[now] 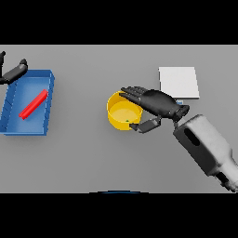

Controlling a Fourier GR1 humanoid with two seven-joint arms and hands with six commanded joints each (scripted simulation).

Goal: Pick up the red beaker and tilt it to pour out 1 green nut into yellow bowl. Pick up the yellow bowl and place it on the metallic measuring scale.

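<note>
The yellow bowl (122, 114) stands at the table's middle with a small green nut (127, 122) inside, near its front wall. My right hand (158, 104) is at the bowl's right side. Its fingers (132, 93) reach over the far rim and its thumb (145, 125) is beside the near right rim, but the hand does not clasp the bowl. The red beaker (33, 104) lies on its side in a blue tray (46, 81) at the left. The pale metallic scale (179, 82) lies behind the right hand. My left hand (13, 71) rests relaxed at the far left, behind the tray.
The blue tray takes up the left side of the table. The scale sits close behind my right wrist. Bare grey table lies between the tray and the bowl and along the front.
</note>
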